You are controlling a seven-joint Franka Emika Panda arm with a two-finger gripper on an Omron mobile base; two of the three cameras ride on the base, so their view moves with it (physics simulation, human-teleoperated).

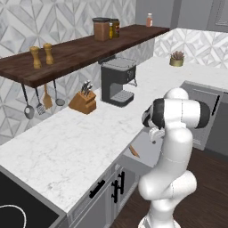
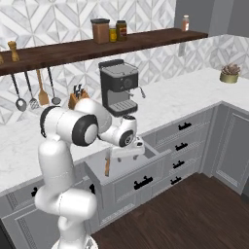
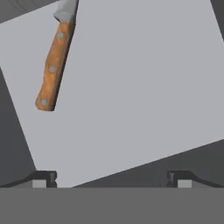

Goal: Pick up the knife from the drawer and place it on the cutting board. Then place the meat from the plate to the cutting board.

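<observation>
A coffee machine stands on the counter beside a knife block. Utensils hang under the shelf holding jars. A plant sits far right.

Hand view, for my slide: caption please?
Open claw above the open drawer, knife lying off to one side.

Arm: glossy white shell, thick rounded segments, bulbous at the joints. Dark, near-black bands and round caps mark the joints; one large black disc with a grey centre sits on the elbow housing. Wrist section white with a smaller dark round cap. Gripper: two small dark fingertips, blocky, each with a pale grey square pad face. No cables, no lettering visible.
</observation>
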